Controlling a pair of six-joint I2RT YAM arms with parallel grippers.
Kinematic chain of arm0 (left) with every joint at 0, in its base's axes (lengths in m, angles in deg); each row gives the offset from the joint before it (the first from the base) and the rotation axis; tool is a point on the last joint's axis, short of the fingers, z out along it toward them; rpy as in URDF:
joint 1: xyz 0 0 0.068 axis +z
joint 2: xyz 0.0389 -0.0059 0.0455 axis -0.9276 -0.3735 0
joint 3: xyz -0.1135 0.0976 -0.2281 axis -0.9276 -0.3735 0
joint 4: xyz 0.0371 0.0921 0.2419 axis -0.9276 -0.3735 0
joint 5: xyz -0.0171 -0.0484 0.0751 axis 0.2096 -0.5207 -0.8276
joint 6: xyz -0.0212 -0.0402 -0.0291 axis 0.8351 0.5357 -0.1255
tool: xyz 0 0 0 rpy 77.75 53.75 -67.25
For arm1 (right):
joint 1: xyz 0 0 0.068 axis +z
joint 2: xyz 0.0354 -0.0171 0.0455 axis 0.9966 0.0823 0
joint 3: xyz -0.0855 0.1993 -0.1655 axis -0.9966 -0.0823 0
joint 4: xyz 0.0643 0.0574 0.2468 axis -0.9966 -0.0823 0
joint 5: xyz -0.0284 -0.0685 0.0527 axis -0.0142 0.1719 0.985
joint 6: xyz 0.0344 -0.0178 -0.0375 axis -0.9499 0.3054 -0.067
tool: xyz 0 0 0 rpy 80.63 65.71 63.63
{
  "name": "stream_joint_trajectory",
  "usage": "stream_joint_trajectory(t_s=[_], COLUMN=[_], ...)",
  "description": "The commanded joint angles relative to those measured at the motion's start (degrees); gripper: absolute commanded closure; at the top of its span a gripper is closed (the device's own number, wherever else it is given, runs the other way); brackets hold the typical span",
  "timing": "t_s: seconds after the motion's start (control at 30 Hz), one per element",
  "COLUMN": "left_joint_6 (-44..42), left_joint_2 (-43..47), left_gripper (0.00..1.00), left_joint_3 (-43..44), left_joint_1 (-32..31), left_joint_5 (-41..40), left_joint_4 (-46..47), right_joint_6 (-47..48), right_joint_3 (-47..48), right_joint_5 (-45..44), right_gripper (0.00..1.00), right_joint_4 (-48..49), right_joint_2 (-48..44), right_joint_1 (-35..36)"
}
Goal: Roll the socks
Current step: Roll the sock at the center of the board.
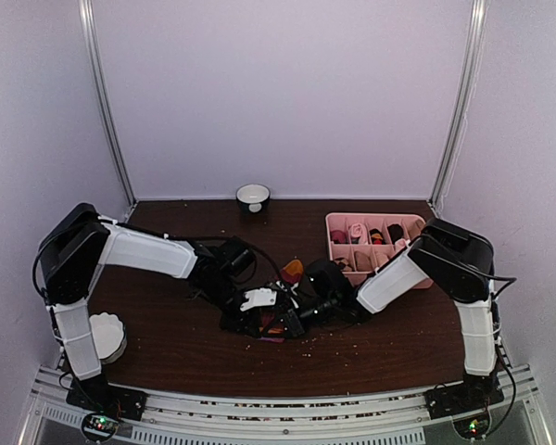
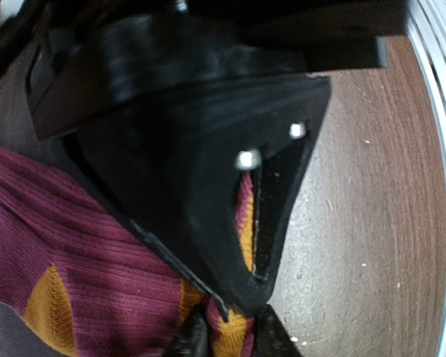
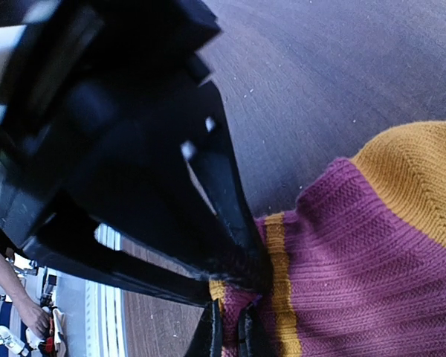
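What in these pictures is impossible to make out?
Dark red sock: wrist views cut it off at the edges; in the top view the left gripper and right gripper cover it.
Pink tray contents: top view, too small.
White round object: top view, left arm partly hides it.

The dark wood tabletop (image 1: 167,348) carried a dark red sock (image 1: 293,270) with orange patches at centre frame, a pink divided tray (image 1: 375,217) at right, a small bowl (image 1: 253,196) at upper middle, a white ridged disc (image 1: 107,336) at lower left, and scattered crumbs (image 2: 363,265).

Pale lilac walls (image 1: 287,93) enclose a dark wooden table (image 1: 185,343) with metal corner posts (image 1: 107,102)
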State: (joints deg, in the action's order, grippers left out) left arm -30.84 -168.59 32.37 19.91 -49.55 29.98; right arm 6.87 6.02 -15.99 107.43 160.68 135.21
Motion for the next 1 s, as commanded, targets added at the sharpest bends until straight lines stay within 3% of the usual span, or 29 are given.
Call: stream_joint_trajectory(t_s=[0.0,0.1,0.4,0.67,0.8,0.83,0.87,0.9,0.97], left_joint_6=[0.9,2.3,3.5,4.7,6.5,6.6,6.9,7.3,8.1], left_joint_2=[-2.3,-2.8,-9.1,-12.7,-14.6,-15.2,-15.8,-16.3,-17.1], left_gripper=[0.87,1.0,1.0,1.0,1.0,1.0,1.0,1.0,1.0], left_joint_3=[2.3,3.2,9.7,12.9,14.8,15.6,16.5,17.8,19.3], left_joint_1=[0.1,0.7,2.5,3.0,3.6,3.7,3.8,3.9,4.0], left_joint_5=[1.5,2.8,9.1,9.4,9.1,9.3,9.5,9.6,10.0], left_joint_4=[-2.1,-3.3,-12.5,-16.8,-18.4,-19.2,-20.2,-21.1,-22.8], right_joint_6=[-1.0,-1.9,1.1,2.5,5.7,6.4,7.2,8.2,9.9], right_joint_3=[-7.5,-11.9,-22.3,-30.2,-32.8,-33.5,-34.3,-35.2,-36.3], right_joint_5=[-7.9,-9.1,-16.7,-22.0,-28.3,-30.5,-33.3,-36.5,-45.0], right_gripper=[1.0,1.0,0.84,0.72,0.7,0.61,0.14,0.02,0.0], right_joint_4=[-14.5,-6.1,8.9,18.2,16.5,16.1,15.7,15.1,11.7], right_joint_2=[5.7,2.8,-5.7,-13.5,-18.3,-19.5,-21.4,-23.2,-27.3], right_joint_1=[-1.3,-0.8,2.2,3.8,5.5,5.8,6.3,7.0,8.3])
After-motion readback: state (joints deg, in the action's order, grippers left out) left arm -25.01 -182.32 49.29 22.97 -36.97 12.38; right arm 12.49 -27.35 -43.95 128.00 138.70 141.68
